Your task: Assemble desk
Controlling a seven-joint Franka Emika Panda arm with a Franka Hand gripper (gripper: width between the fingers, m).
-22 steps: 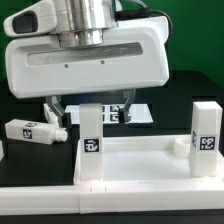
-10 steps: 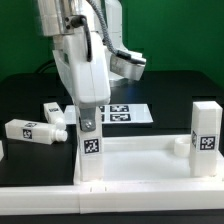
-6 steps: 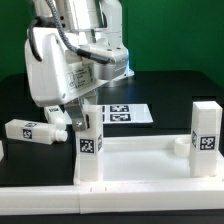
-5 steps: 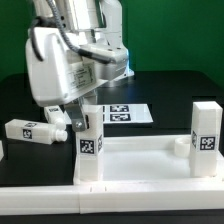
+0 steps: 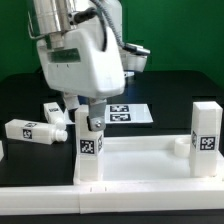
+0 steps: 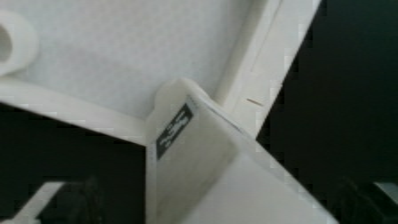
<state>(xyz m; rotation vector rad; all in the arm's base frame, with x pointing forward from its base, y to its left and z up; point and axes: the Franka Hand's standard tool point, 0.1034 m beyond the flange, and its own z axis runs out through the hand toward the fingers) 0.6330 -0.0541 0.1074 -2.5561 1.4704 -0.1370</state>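
Observation:
The desk panel (image 5: 140, 165) lies flat at the front, white with a raised rim. Two tagged legs stand upright in its corners: one at the exterior view's left (image 5: 91, 150) and one at the right (image 5: 205, 138). My gripper (image 5: 92, 122) hangs straight over the left leg, and its open fingers straddle the leg's top. In the wrist view this leg (image 6: 214, 170) fills the space between the jaws, with the panel (image 6: 125, 60) below it. Two more legs (image 5: 30, 130) (image 5: 55, 112) lie loose on the black table at the left.
The marker board (image 5: 125, 113) lies flat on the table behind the panel. A small white stub (image 5: 180, 145) stands on the panel beside the right leg. A green wall closes off the back.
My wrist has kept turning about the upright left leg: broad side to the camera, then edge-on, now at a slant. It stays over the leg's top. The panel and other legs have not moved.

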